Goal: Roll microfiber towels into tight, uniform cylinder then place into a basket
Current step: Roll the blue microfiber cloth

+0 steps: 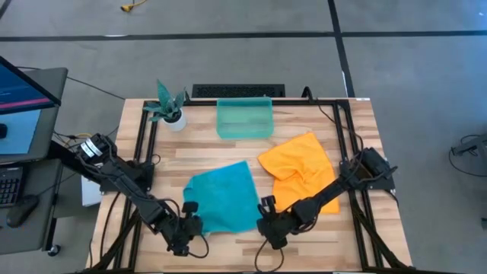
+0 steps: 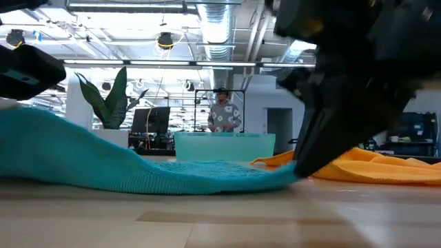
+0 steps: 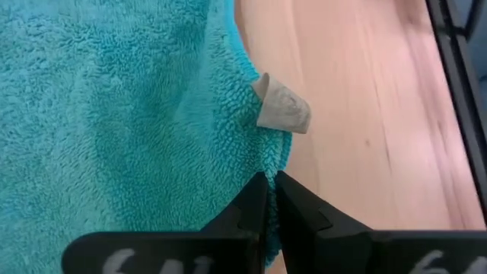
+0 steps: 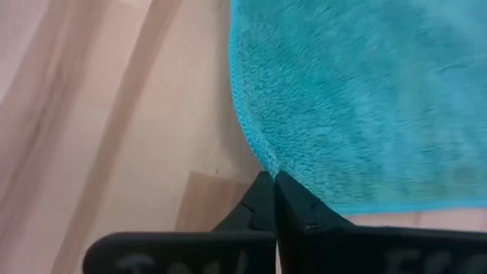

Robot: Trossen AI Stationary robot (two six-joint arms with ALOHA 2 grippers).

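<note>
The teal-blue towel (image 1: 221,199) lies spread on the table's near middle. The orange-yellow towel (image 1: 299,171) lies rumpled to its right, near the translucent teal bin (image 1: 244,118) at the far middle. My left gripper (image 1: 192,225) is shut at the teal towel's near left corner. My right gripper (image 1: 266,225) is shut at its near right corner. In the low view the teal towel (image 2: 138,169) rises toward the left and lies low at my right gripper (image 2: 301,172). My left gripper pinches the teal towel's edge (image 3: 266,164) between its two fingers, just beside the small pale label (image 3: 281,108). The towel's left part is raised off the table (image 2: 27,134). My right gripper pinches the teal towel's near right corner (image 4: 266,164) between its two fingertips, coming slanting down from the near side. That corner stays low by the table (image 2: 286,179).
A white pot with a teal plant (image 1: 169,106) stands at the far left, beside the bin. The orange towel (image 2: 386,165) lies just behind my right arm. Black frame rails (image 1: 144,144) run along the table's sides. A person (image 2: 224,114) stands in the room beyond.
</note>
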